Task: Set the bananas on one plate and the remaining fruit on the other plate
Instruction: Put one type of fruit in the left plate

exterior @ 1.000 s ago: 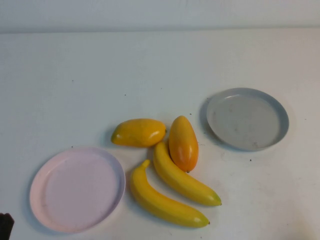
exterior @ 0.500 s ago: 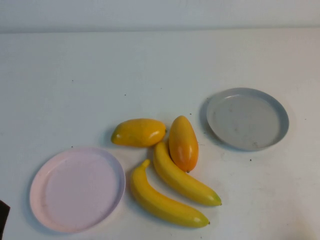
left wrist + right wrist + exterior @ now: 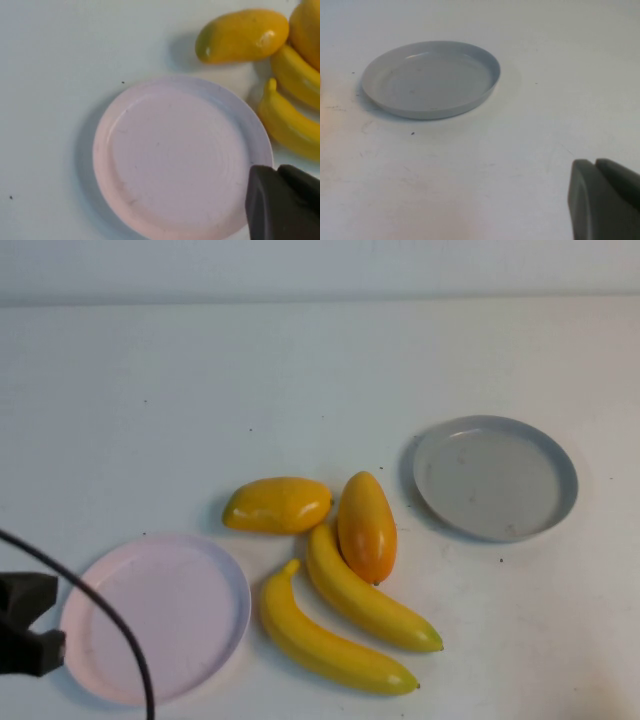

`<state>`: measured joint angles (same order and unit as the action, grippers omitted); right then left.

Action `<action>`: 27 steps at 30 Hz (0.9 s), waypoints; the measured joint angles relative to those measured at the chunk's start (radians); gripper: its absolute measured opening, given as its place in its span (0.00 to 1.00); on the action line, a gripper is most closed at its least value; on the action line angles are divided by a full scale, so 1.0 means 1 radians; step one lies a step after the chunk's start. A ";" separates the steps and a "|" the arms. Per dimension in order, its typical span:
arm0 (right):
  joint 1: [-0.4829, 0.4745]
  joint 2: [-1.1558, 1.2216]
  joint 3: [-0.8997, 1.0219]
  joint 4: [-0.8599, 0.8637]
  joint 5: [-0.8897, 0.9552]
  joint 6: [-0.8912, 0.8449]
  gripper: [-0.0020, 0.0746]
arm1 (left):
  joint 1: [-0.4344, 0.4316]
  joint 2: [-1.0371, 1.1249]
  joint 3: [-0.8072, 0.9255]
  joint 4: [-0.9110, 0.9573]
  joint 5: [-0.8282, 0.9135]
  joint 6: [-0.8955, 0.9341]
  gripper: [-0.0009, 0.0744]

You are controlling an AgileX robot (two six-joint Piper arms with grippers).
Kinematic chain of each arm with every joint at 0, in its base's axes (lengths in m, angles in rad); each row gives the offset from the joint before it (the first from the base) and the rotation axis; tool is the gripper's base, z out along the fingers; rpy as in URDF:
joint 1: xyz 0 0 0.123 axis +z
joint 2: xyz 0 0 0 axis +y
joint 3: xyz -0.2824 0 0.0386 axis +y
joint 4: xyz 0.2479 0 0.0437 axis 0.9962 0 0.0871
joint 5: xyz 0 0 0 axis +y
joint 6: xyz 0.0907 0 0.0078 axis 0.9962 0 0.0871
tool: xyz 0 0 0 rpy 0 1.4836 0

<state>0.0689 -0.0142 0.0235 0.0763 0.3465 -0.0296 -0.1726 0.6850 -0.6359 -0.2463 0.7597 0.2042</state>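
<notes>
Two bananas (image 3: 365, 595) (image 3: 330, 645) lie side by side on the table's middle front. Two mangoes (image 3: 277, 505) (image 3: 367, 525) lie just behind them, the right one touching a banana. The pink plate (image 3: 155, 618) is at the front left and the grey plate (image 3: 495, 477) at the right; both are empty. My left gripper (image 3: 276, 170) is shut and empty, above the table beside the pink plate (image 3: 180, 155), with a mango (image 3: 242, 35) and a banana (image 3: 287, 125) beyond. My right gripper (image 3: 594, 162) is shut and empty, some way from the grey plate (image 3: 430, 80).
The left arm's dark body (image 3: 25, 635) and its black cable (image 3: 110, 620) show at the front left, partly over the pink plate's edge. The white table (image 3: 300, 380) runs back to a wall. The right arm is out of the high view.
The left arm has come up into the high view from the front left corner, with its cable now arching over the pink plate's left side. The fruit and plates have not moved.
</notes>
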 joint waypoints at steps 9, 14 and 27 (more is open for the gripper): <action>0.000 0.000 0.000 0.000 0.000 0.000 0.00 | -0.002 0.500 -0.349 -0.111 0.138 0.490 0.01; 0.000 0.000 0.000 0.000 0.000 0.000 0.00 | -0.028 0.768 -0.576 -0.127 0.245 0.684 0.01; 0.000 0.000 0.000 0.000 0.000 0.000 0.00 | -0.195 1.191 -1.067 -0.060 0.450 1.027 0.01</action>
<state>0.0689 -0.0142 0.0235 0.0763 0.3465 -0.0296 -0.3673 1.8764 -1.7026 -0.3066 1.2100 1.2312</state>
